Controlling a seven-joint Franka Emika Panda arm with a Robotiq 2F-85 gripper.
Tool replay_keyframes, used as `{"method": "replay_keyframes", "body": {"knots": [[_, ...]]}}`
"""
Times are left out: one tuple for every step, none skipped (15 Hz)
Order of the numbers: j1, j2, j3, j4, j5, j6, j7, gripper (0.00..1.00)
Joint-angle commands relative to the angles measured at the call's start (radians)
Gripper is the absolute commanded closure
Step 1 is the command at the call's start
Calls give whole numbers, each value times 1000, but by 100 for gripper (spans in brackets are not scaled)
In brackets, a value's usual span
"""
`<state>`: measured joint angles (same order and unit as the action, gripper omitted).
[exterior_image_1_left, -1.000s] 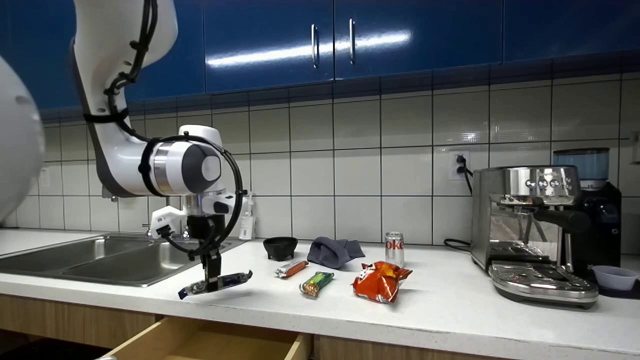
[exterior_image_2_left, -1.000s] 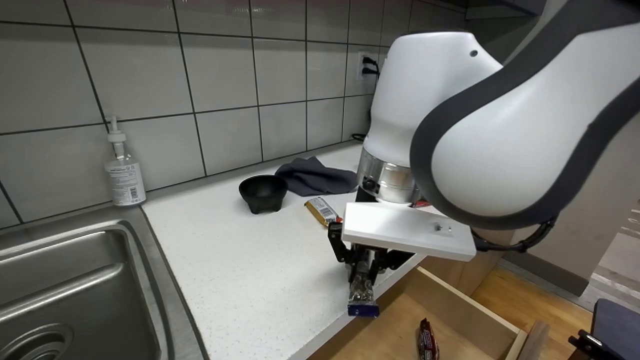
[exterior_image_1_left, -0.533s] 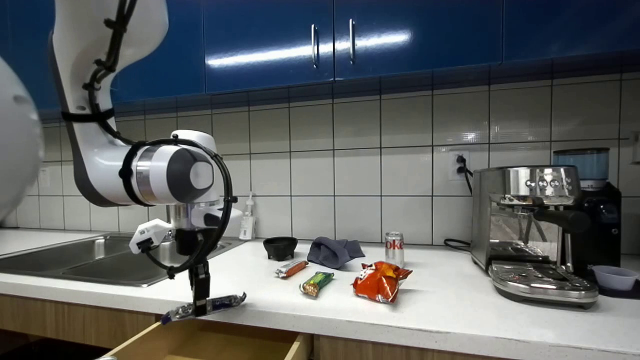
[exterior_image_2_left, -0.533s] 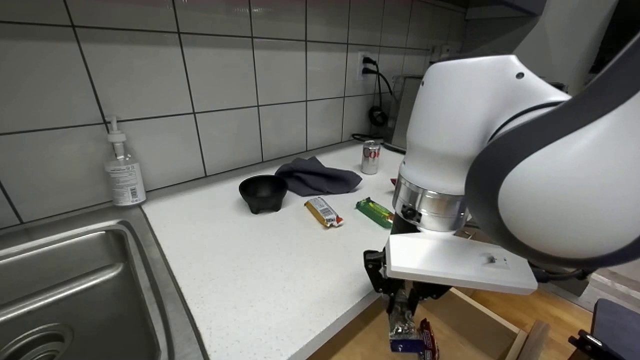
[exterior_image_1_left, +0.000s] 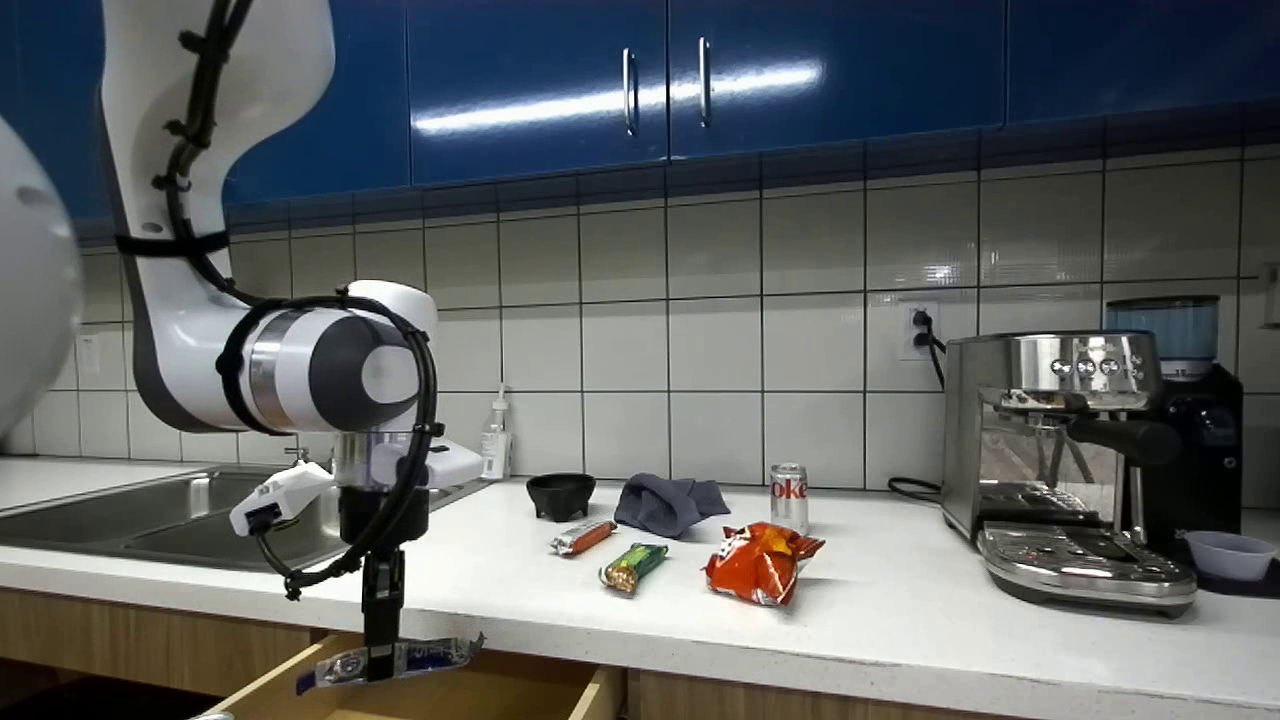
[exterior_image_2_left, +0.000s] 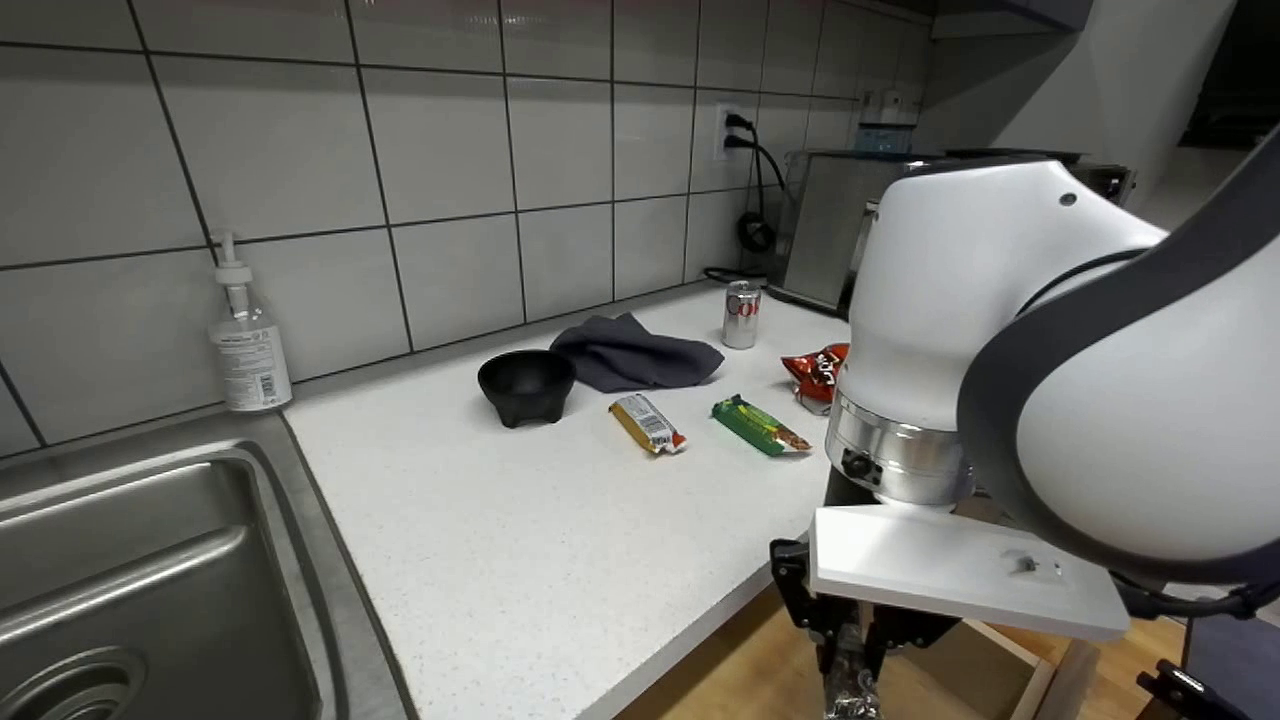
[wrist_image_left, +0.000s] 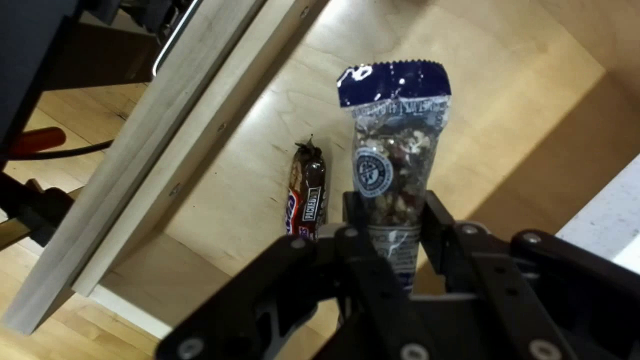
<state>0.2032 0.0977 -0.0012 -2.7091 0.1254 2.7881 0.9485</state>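
Note:
My gripper (wrist_image_left: 394, 212) is shut on a clear-wrapped nut bar with dark blue ends (wrist_image_left: 400, 150). The bar sticks out on both sides of the fingers in an exterior view (exterior_image_1_left: 440, 655). The gripper (exterior_image_1_left: 380, 662) points down and holds the bar above the open wooden drawer (exterior_image_1_left: 520, 690), in front of the counter edge. In an exterior view the lower end of the bar (exterior_image_2_left: 852, 695) is cut off by the frame. A brown Snickers bar (wrist_image_left: 307, 197) lies on the drawer floor beside the held bar in the wrist view; the fingers partly cover its lower end.
On the white counter (exterior_image_1_left: 900, 600) lie a green bar (exterior_image_1_left: 632, 568), an orange-wrapped bar (exterior_image_1_left: 583, 538), a red chip bag (exterior_image_1_left: 760, 565), a Coke can (exterior_image_1_left: 789, 497), a grey cloth (exterior_image_1_left: 665, 507) and a black bowl (exterior_image_1_left: 560, 497). A sink (exterior_image_2_left: 255, 520) and an espresso machine (exterior_image_1_left: 1050, 365) flank them.
My gripper has moved down and away from the counter with the nut bar in it, from over the counter's edge to over the open drawer. The things on the counter have not moved.

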Motion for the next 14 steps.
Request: {"method": "replay_keyframes", "body": {"knots": [[-36, 0, 25, -10, 39, -7, -8, 92], [-40, 7, 25, -9, 46, -8, -13, 92], [-42, 12, 23, -8, 47, -8, -12, 92], [-45, 17, 24, -6, 55, -11, -19, 92], [-46, 20, 23, -4, 46, -22, -26, 44], [-46, 22, 19, -3, 33, -25, -24, 42], [-47, 20, 16, -3, 27, -26, -25, 37], [-48, 19, 15, -4, 25, -25, -30, 29], [-49, 14, 13, -5, 20, -26, -34, 22], [-51, 11, 12, -6, 19, -27, -41, 14], [-53, 6, 11, -6, 18, -27, -50, 7], [-55, 2, 8, -7, 12, -25, -59, 1], [-59, -2, 8, -7, 13, -25, -71, 0], [-65, -7, 6, -8, 14, -26, -87, 0]]}}
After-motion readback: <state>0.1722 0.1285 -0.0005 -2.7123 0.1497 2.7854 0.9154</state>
